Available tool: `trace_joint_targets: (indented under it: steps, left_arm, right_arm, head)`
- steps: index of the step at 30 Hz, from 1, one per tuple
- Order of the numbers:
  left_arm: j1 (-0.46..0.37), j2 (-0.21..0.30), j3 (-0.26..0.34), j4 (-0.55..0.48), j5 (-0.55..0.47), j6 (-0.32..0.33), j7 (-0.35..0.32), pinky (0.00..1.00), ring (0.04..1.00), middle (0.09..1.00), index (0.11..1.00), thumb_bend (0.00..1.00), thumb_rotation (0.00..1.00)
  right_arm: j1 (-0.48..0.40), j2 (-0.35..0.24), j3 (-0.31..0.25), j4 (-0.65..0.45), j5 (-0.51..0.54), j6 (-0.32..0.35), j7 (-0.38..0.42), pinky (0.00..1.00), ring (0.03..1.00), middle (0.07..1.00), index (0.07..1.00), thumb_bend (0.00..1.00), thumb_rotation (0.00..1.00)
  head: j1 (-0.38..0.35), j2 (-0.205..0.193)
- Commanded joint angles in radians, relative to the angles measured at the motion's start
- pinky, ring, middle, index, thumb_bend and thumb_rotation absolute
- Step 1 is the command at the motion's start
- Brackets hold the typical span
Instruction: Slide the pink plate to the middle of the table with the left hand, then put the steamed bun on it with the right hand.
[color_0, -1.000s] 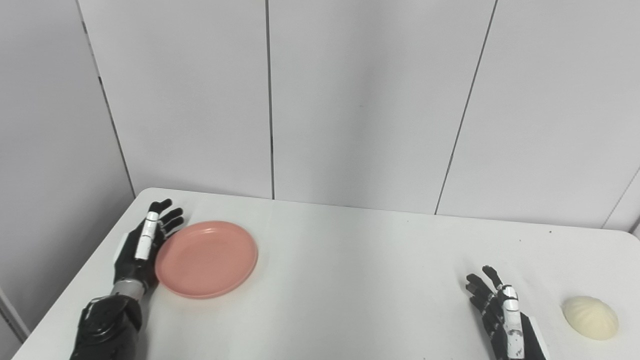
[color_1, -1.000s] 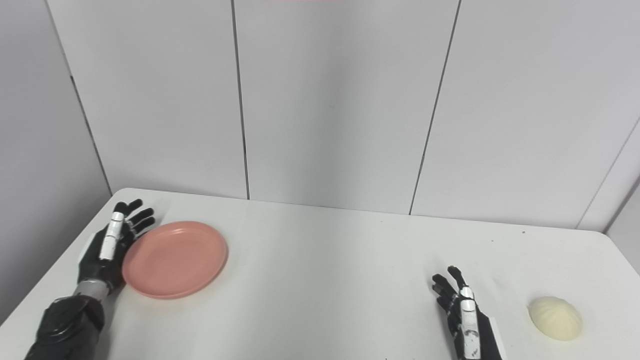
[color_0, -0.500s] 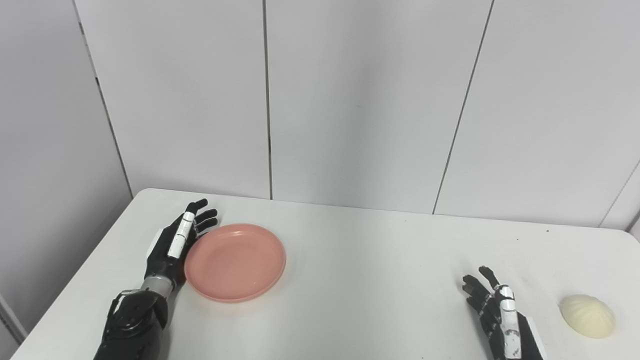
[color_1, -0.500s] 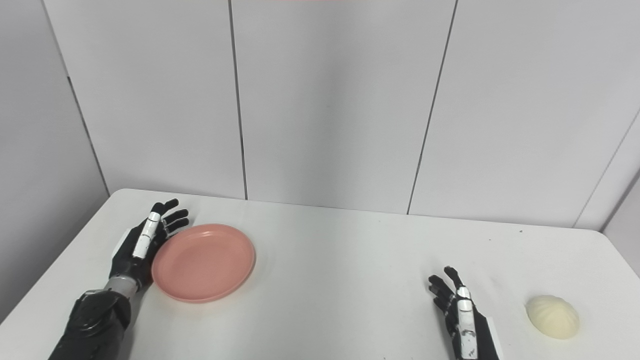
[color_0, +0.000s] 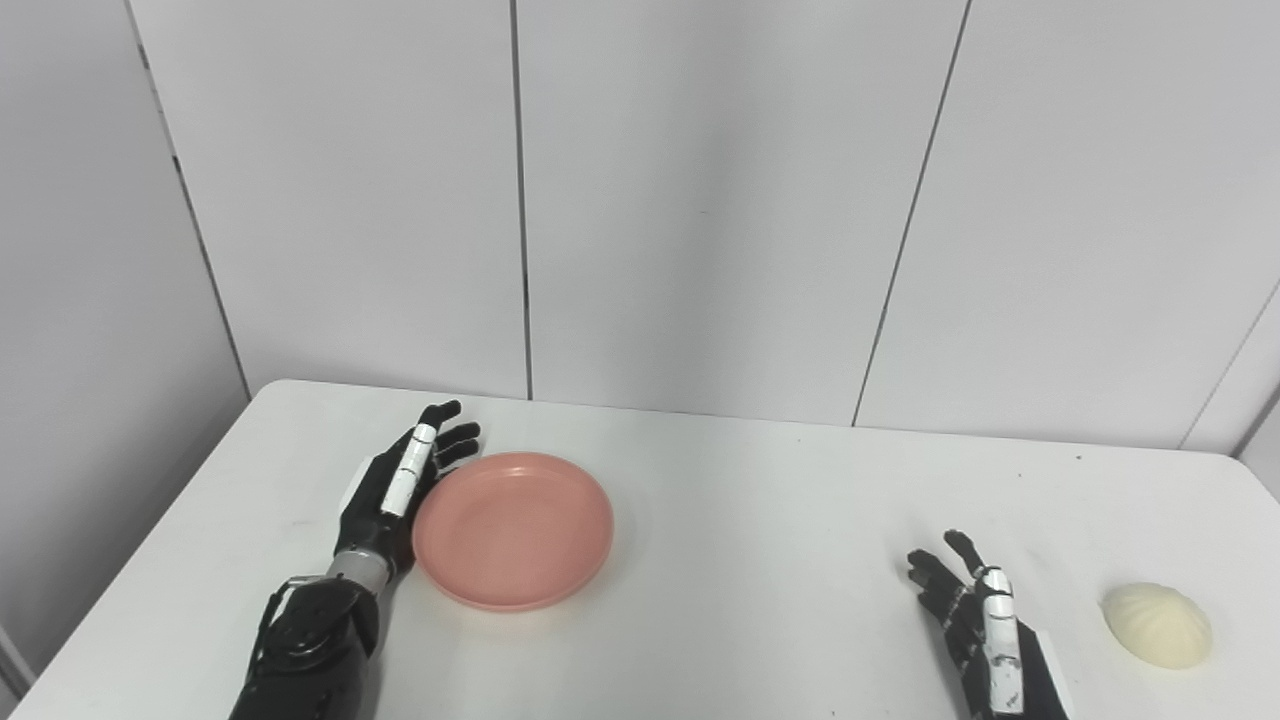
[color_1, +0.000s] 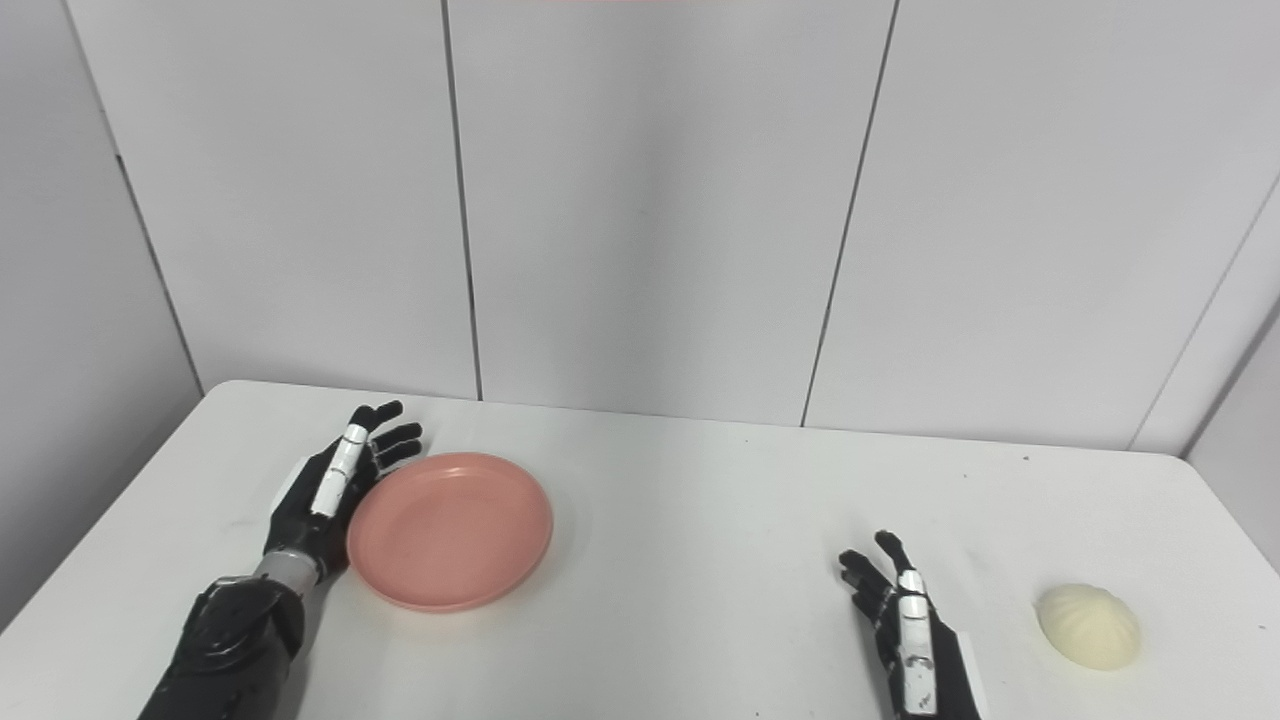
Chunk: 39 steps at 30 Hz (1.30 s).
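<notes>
The pink plate (color_0: 513, 529) lies flat on the white table (color_0: 740, 520), left of the middle. My left hand (color_0: 400, 490) stands edge-on against the plate's left rim, fingers straight and apart, holding nothing. The steamed bun (color_0: 1157, 625), pale cream and ribbed, rests near the table's right front. My right hand (color_0: 975, 615) hovers open near the front edge, a short way left of the bun and apart from it. In the right eye view the plate (color_1: 450, 530), left hand (color_1: 335, 485), bun (color_1: 1088, 626) and right hand (color_1: 900, 625) appear in the same layout.
Grey wall panels (color_0: 700, 200) rise directly behind the table's far edge. The table's left edge runs close to my left forearm (color_0: 310, 650), and the bun lies near the right edge.
My left hand has pushed the pink plate rightward across the table toward the middle. The view has drifted a little, shifting the right hand and bun slightly left; they look otherwise unmoved.
</notes>
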Motion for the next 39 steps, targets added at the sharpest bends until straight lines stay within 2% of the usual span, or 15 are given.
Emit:
trace_joint_targets:
  steps: [1,15,27,34,39]
  left_arm:
    - [-0.026,-0.008,-0.008,-0.002,0.011,0.003,0.003,0.75,0.82,0.788,0.82,0.82,0.83]
    - [-0.025,-0.058,-0.054,-0.038,0.027,0.04,-0.021,0.73,0.816,0.795,0.842,0.77,0.84]
    - [-0.047,-0.106,-0.087,-0.043,0.024,0.076,-0.041,0.77,0.827,0.791,0.845,0.77,0.85]
    - [-0.049,-0.137,-0.093,-0.037,0.022,0.081,-0.043,0.79,0.84,0.801,0.851,0.77,0.84]
    - [-0.048,-0.171,-0.106,-0.005,0.033,0.052,-0.036,0.81,0.864,0.834,0.87,0.76,0.85]
  right_arm:
    - [0.017,0.023,0.017,0.001,-0.009,0.011,-0.001,0.9,0.843,0.803,0.895,0.73,1.0]
    - [0.019,0.052,0.046,-0.029,-0.066,0.017,-0.038,0.87,0.829,0.8,0.891,0.78,1.0]
    - [0.032,0.086,0.075,-0.079,-0.12,0.037,-0.063,0.88,0.829,0.807,0.903,0.79,0.99]
    - [0.036,0.099,0.085,-0.105,-0.139,0.063,-0.075,0.88,0.837,0.81,0.907,0.8,0.99]
    - [0.039,0.098,0.084,-0.117,-0.148,0.068,-0.077,0.87,0.833,0.808,0.908,0.8,0.99]
  head:
    - [-0.013,0.005]
    - [-0.096,0.032]
    - [-0.233,0.071]
    - [-0.259,0.085]
    - [-0.263,0.095]
